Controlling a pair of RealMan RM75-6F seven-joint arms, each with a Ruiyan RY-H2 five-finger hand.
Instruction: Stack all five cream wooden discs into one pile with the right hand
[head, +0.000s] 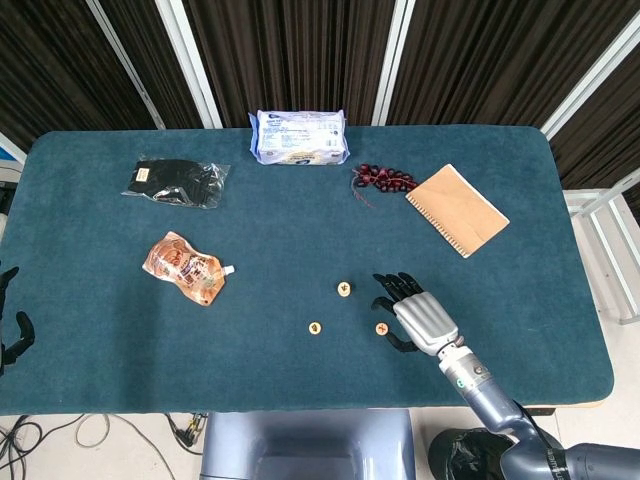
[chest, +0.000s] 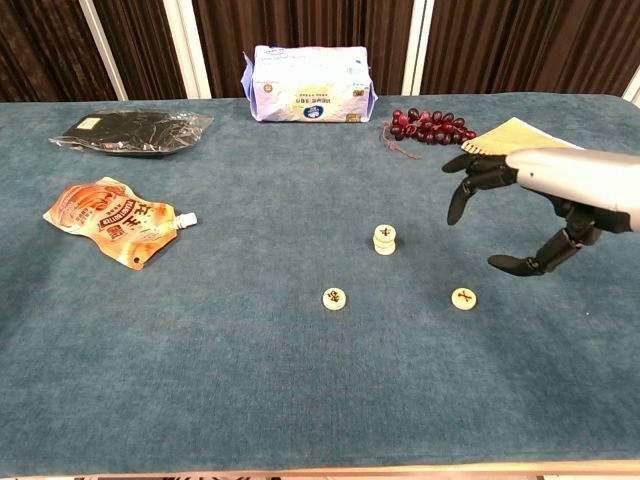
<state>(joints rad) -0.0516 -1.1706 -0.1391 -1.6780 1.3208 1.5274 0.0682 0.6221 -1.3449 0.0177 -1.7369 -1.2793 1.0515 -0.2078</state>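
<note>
A short pile of cream wooden discs (chest: 385, 239) stands mid-table, also seen as the pile (head: 343, 289) in the head view. Two single discs lie in front of it: one disc (chest: 335, 298) to the left, also (head: 315, 327), and one disc (chest: 463, 298) to the right, also (head: 381, 328). My right hand (chest: 520, 205) hovers open above and just right of the right disc, fingers spread, holding nothing; the same right hand (head: 415, 312) shows in the head view. My left hand (head: 8, 325) hangs off the table's left edge, dark fingers partly cut off.
An orange pouch (chest: 112, 220) lies at the left, a black packet (chest: 128, 130) behind it. A tissue pack (chest: 308, 83) sits at the back centre. Dark red beads (chest: 428, 126) and a tan notebook (head: 457, 209) lie at the back right.
</note>
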